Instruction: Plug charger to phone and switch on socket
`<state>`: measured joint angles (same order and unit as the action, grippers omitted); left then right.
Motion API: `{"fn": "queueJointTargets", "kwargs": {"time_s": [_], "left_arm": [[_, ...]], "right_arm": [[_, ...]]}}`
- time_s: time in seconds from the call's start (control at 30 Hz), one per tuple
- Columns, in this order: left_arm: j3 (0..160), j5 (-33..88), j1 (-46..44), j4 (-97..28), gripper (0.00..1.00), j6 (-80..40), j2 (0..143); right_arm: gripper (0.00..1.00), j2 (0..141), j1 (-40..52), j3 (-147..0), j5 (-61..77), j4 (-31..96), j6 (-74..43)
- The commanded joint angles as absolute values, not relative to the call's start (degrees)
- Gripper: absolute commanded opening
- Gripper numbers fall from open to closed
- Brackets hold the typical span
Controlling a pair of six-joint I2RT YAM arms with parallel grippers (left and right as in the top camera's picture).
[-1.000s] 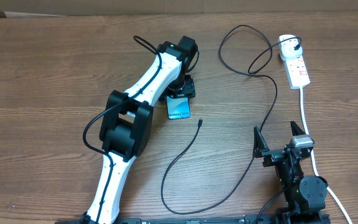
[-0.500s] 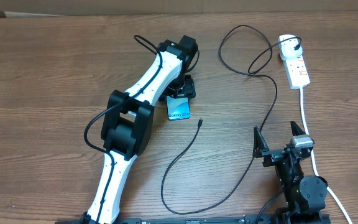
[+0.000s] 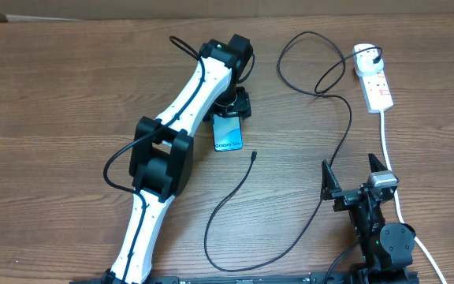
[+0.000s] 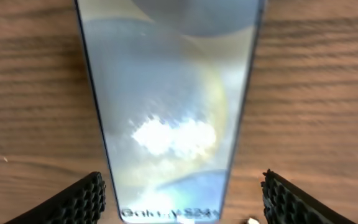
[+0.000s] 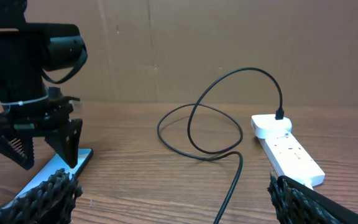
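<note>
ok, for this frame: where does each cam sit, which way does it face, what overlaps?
Overhead: fixed above the table, looking straight down; both arms show, left gripper over the phone, right gripper near the bottom edge.
Left wrist: on the left arm, looking down at the phone's screen; own fingertips in the bottom corners.
Right wrist: low on the right arm, facing across the table at the socket, charger and left gripper; own fingertips in bottom corners.
Shared: the phone is in all three.

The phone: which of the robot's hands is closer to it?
The left. The left hand hangs directly over the phone at its far end, fingers either side of it. The right hand sits open, well away to the phone's right and nearer the robot.
</note>
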<state>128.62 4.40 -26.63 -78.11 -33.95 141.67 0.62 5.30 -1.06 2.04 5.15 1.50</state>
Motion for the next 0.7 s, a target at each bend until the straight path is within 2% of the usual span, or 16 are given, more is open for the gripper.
{"fn": "queueJointTargets", "kwargs": {"time_s": [0.0, 0.2, 0.23, 0.33, 0.67], "left_arm": [[132.25, 12.25, -25.02, -79.18, 0.76, -32.4, 141.95], [133.12, 13.28, -23.2, -79.44, 0.76, -31.03, 141.95], [133.12, 12.71, -23.14, -79.55, 0.79, -30.37, 141.97], [133.12, 9.04, -23.38, -80.38, 0.98, -29.56, 141.97], [128.92, 0.99, -26.37, -78.89, 1.0, -30.13, 142.06]], "right_arm": [[1.0, 0.16, 5.5, -0.47, 1.54, 4.82, 1.78], [1.0, 0.16, 5.5, -0.47, 1.52, 4.82, 1.78], [1.0, 0.16, 5.5, -0.47, 1.54, 4.82, 1.78], [1.0, 0.16, 5.5, -0.47, 1.54, 4.82, 1.78], [1.0, 0.16, 5.5, -0.47, 1.54, 4.82, 1.78]]}}
